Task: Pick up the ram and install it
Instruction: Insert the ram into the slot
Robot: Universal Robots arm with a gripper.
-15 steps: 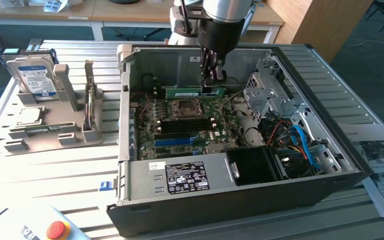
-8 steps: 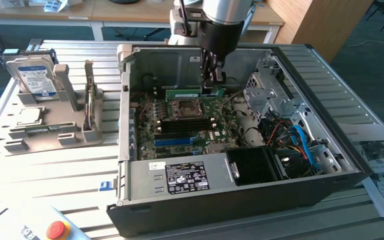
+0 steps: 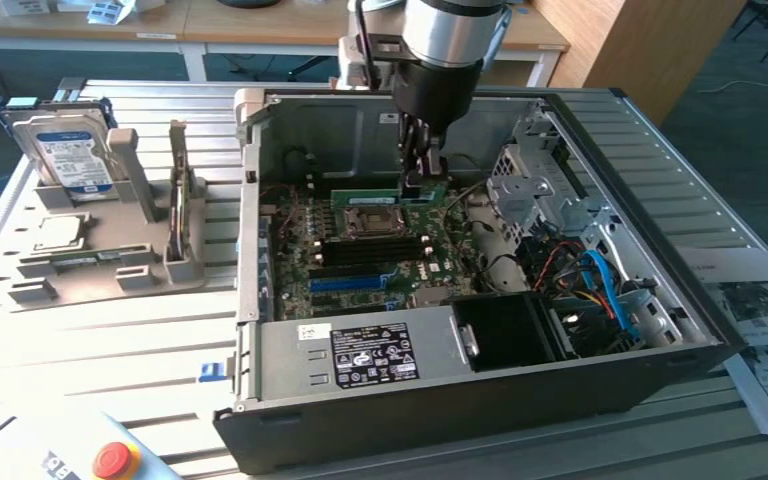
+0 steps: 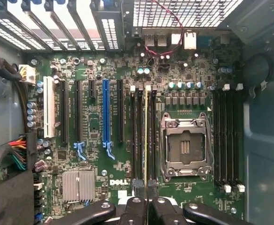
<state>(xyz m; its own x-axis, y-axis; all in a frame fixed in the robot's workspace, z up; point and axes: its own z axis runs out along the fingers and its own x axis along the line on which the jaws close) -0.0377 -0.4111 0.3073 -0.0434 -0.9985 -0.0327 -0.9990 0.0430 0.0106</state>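
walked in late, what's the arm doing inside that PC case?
The arm's gripper is down inside the open computer case and is shut on the ram. It holds the stick on edge just over the motherboard, lined up with the memory slots beside the empty CPU socket. The stick is not seated in a slot yet.

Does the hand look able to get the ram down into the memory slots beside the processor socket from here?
Probably yes: the hand holds the ram edge-down right above the empty slots, and no cable crosses them in the wrist view.
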